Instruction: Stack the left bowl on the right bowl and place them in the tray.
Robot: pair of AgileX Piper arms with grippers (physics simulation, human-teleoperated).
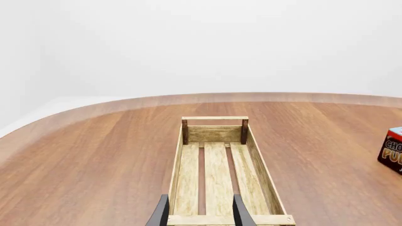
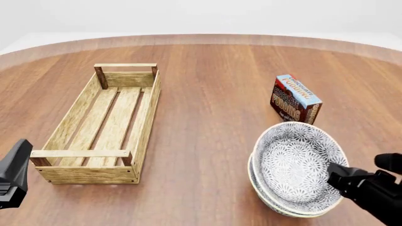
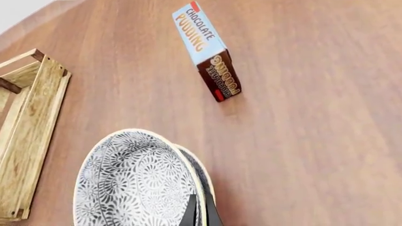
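Two patterned grey-and-white bowls are at the front right, the upper one tilted over and partly in the lower one, which sits on the table. My right gripper is shut on the upper bowl's rim; the right wrist view shows its fingers pinching that bowl at the edge. The tray, a long light-wood slatted crate, lies at the left with nothing in it. My left gripper hangs just in front of the tray's near end. In the left wrist view this gripper is open over the tray's near rail.
A chocolate pudding box stands upright on the table just behind the bowls, also seen in the right wrist view. The tray's side lies to the left of the bowls. The round table's far edge curves across the back.
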